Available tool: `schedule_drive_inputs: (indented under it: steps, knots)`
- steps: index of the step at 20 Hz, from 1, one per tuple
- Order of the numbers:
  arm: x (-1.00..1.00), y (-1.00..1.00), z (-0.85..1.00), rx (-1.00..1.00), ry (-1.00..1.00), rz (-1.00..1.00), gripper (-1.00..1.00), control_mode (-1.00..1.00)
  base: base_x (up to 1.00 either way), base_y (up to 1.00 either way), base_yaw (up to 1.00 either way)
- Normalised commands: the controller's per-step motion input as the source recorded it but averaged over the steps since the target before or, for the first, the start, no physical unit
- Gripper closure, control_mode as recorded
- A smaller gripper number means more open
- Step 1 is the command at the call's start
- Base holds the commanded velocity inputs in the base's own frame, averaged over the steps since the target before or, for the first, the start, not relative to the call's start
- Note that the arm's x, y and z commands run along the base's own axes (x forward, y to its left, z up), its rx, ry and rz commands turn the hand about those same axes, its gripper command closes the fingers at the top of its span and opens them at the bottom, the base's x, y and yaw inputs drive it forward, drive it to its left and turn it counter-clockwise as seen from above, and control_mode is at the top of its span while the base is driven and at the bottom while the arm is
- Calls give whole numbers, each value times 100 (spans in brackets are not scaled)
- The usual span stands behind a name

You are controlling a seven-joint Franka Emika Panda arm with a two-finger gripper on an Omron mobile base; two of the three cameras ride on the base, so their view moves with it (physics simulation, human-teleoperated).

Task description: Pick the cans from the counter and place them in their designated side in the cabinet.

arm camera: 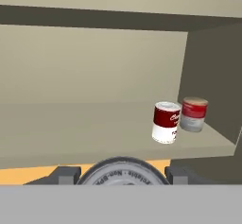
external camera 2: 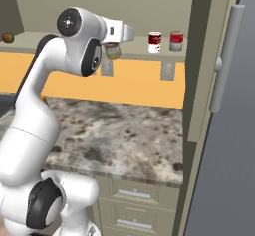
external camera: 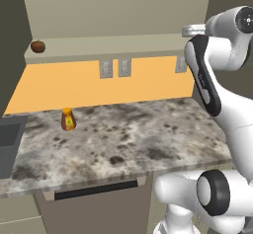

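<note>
Nearest me: the arm's white base w/ dark joints, low in both base views. From there the arm climbs and bends in toward the wall cabinet.

Gripper is up at shelf level, clamped on the silver-grey can. In hand view the can's round grey top sits right betw. the two dark fingertips, pressed on both sides. In right base view the green-and-orange label shows just under the hand, in front of the shelf edge; can't tell whether it's touching the board.

Below that, the counter, speckled stone slab. On it, at the left near the orange backsplash, stands an orange bottle, upright. Left of the slab is a dark sink.

Further back: the shelf board along the cabinet's bottom. At its right-hand end part stand two cans, both upright: the dark red over white can and, just beside it toward the cabinet's side wall, a brighter red-and-grey can. Close together; can't tell if touching. Held can is left of both, well apart.

Far left end of the board: a small round reddish-brown thing, too small to ID.

Right of the cabinet, a tall grey door w/ long handle.
</note>
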Motion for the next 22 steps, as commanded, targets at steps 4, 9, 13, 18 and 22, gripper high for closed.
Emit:
schedule_drive_inputs:
  steps: [4,9,13,18,22]
  knots:
    - [34,-12,0,0,1,0,100,-100,0,0,0]
    - [35,-13,0,0,2,0,100,-100,0,0,0]
    - [31,-10,0,0,2,0,100,-100,0,0,0]
    - [25,-7,0,0,3,0,100,-100,0,0,0]
    - [25,-10,-1,0,5,0,100,-100,0,0,0]
